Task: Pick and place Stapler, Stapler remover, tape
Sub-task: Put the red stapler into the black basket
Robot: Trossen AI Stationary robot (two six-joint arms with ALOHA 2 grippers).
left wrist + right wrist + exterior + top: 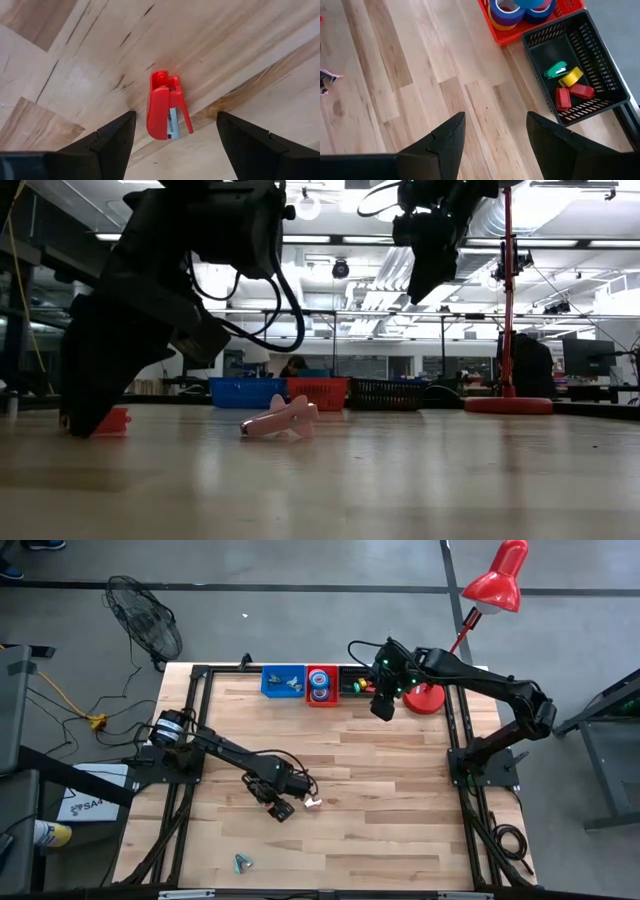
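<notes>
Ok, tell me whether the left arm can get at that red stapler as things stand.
Probably yes. The left tool hangs open just above the red stapler, which lies alone on bare table between the fingers; nothing blocks the way down. The right tool waits by the baskets.

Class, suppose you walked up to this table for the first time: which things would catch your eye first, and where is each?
The left gripper hangs open low over a small red stapler lying on the bare wood in the table's middle. Along the far edge stand three bins in a row: blue basket, red basket with tape rolls, and black basket with small staplers. The right gripper hovers open near them, beside a red desk lamp.
</notes>
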